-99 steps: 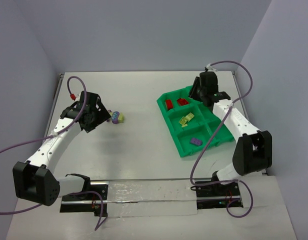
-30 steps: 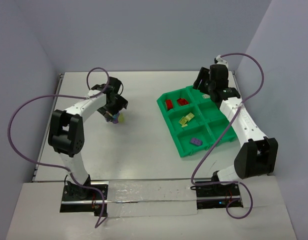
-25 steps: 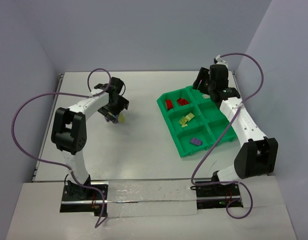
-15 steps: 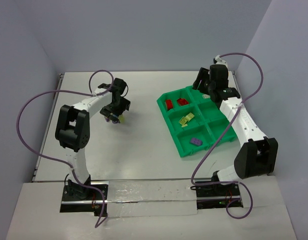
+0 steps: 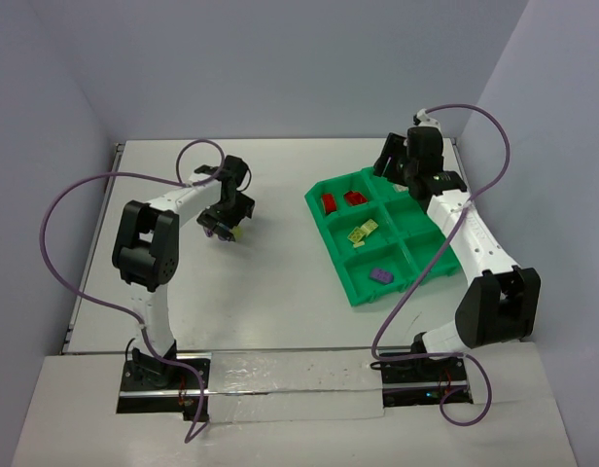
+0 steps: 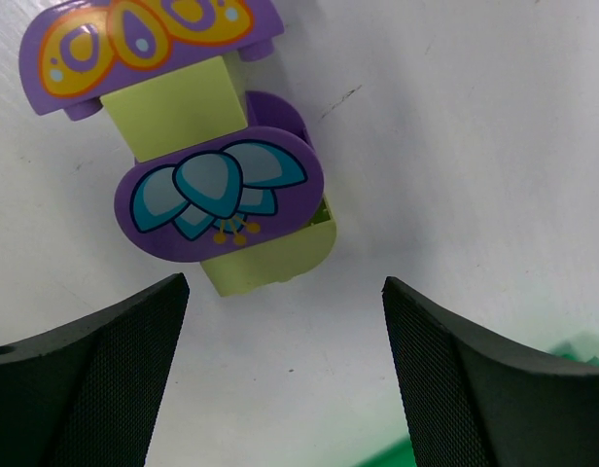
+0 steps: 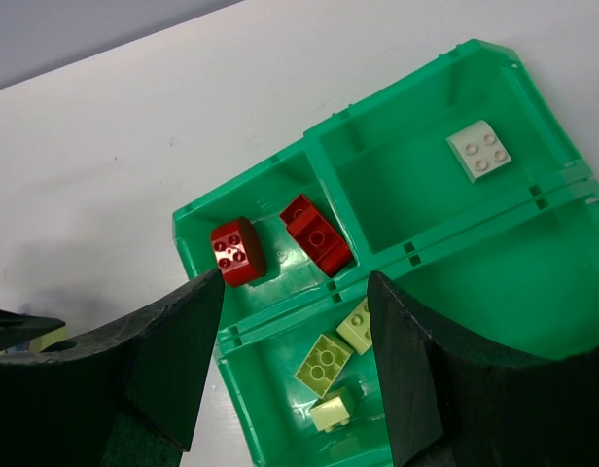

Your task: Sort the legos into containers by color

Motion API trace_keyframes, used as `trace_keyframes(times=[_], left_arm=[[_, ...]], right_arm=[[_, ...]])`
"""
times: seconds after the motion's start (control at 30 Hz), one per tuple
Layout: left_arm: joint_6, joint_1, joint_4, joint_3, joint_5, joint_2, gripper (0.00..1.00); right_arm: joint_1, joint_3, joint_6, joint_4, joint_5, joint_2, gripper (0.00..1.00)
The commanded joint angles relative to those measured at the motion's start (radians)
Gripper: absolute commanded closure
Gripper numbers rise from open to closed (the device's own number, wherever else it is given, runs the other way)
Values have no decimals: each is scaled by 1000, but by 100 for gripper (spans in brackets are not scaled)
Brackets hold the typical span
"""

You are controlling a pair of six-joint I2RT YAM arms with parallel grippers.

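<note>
On the table left of centre lies a small cluster of legos (image 5: 232,232). In the left wrist view it is a purple piece with a blue flower print (image 6: 218,195) on a pale yellow-green brick (image 6: 270,253), and behind them a purple piece with an orange print (image 6: 144,44). My left gripper (image 5: 222,224) hangs open just above and short of the cluster, its fingertips (image 6: 95,375) empty. My right gripper (image 5: 395,173) is open and empty over the far side of the green tray (image 5: 350,284). The tray holds two red bricks (image 7: 238,251), several yellow-green bricks (image 7: 325,365), a cream brick (image 7: 478,151) and a purple brick (image 5: 380,275).
The tray (image 7: 533,282) sits at an angle on the right half of the table. Its near right compartments show nothing in them. Purple cables loop from both arms; the left arm's cable (image 5: 66,209) arcs wide to the left. Grey walls close in the table.
The left arm has swung round and brought its gripper from the left to over the lego cluster. The right gripper has lifted off the tray's far corner and is still moving slowly.
</note>
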Motion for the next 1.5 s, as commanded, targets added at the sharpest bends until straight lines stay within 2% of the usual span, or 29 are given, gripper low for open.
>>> trace_keyframes(times=[0.0, 0.23, 0.37, 0.47, 0.57, 0.7, 0.93, 1.23, 1.47], left_arm=[[68, -13, 40, -24, -4, -46, 11], [339, -25, 79, -89, -95, -274, 8], [383, 37, 31, -123, -170, -356, 6], [386, 133, -6, -130, -150, -333, 6], [388, 224, 4, -132, -50, -276, 7], [353, 235, -22, -85, 33, -186, 7], [267, 253, 29, -59, 172, -116, 6], [168, 280, 30, -17, 189, -24, 5], [148, 301, -2, 69, 188, 40, 5]], right_arm=[[16, -17, -5, 28, 0, -53, 32], [32, 0, -4, 20, -4, -59, 32], [46, 4, -10, 15, -3, -61, 32], [58, 0, -12, 15, 1, -61, 32], [69, 0, -12, 12, 0, -61, 32], [81, 0, -14, 9, 8, -64, 32], [87, 4, -17, -2, 9, -65, 32], [95, -3, -19, -8, 10, -72, 32], [106, -3, -16, -8, 10, -66, 31]])
